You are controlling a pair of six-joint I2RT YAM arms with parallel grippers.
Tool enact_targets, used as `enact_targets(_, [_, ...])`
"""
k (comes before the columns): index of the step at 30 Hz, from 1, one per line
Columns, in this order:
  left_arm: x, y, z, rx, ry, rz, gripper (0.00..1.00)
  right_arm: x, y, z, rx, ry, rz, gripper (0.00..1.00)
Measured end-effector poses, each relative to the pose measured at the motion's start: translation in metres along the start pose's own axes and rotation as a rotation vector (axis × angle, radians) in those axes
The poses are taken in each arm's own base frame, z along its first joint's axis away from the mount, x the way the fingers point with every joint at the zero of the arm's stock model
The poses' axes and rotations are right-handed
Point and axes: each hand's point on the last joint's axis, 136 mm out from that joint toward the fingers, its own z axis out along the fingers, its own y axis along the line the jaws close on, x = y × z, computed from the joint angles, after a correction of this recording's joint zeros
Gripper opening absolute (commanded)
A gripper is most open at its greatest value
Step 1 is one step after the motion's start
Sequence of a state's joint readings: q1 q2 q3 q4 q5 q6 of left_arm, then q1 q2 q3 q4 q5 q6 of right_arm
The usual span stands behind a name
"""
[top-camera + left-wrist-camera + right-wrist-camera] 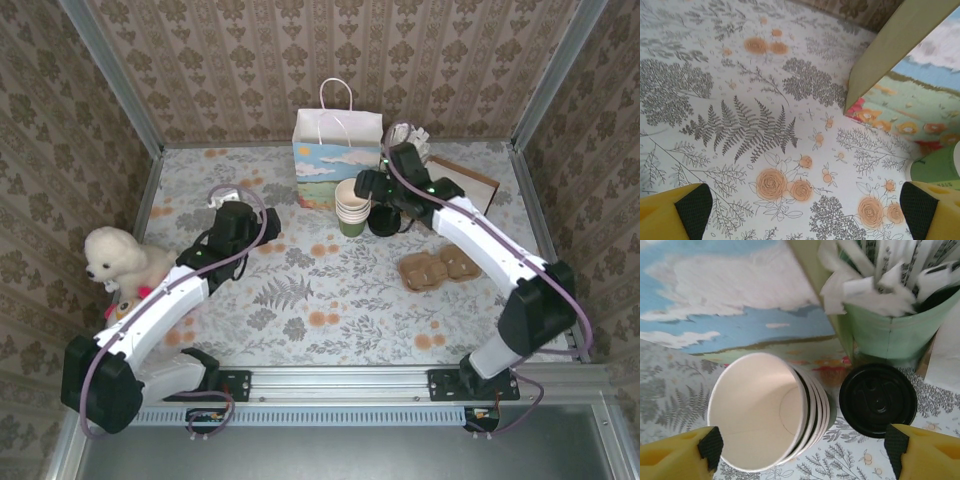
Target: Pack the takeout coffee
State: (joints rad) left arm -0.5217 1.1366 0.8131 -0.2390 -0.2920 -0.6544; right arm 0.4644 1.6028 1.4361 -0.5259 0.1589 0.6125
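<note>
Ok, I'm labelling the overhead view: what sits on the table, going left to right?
Plush dog → stack of lidless cups → takeout coffee → cardboard cup tray. The gift bag overlaps the cups, so I've skipped it.

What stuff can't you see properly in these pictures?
- What's inside the takeout coffee: right wrist view, its black lid covers it.
- What's inside the paper bag: top external view, its own front wall hides the inside.
- The writing on the white sticks: right wrist view, blurred and cut off by the top edge.
- Most of the stack of cups: left wrist view, cut off by the right edge.
</note>
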Motion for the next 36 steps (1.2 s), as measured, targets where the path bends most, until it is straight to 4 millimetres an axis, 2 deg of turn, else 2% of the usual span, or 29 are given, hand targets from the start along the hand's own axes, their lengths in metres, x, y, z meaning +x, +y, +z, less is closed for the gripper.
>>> enact_targets(6, [0.014, 0.005, 0.017, 0.004, 0.081, -0.015, 1.0, 0.007, 0.002, 0.024, 0.125, 0.07, -0.059, 0.57])
enact_targets(11, [0.022, 0.007, 0.024, 0.004, 0.12, -0.018, 1.0, 0.009, 0.002, 0.034, 0.178, 0.106, -0.106, 0.46])
enact_targets(21, [0.021, 0.017, 0.031, -0.016, 0.132, -0.042, 1.0, 0.012, 0.004, 0.046, 0.208, 0.151, -0.162, 0.18])
enact_targets(31, [0.019, 0.018, 0.031, -0.017, 0.129, -0.048, 1.0, 0.01, 0.007, 0.043, 0.205, 0.154, -0.182, 0.0])
enact_targets(36, [0.018, 0.02, 0.031, -0.019, 0.13, -0.052, 1.0, 0.01, 0.009, 0.043, 0.202, 0.152, -0.188, 0.0])
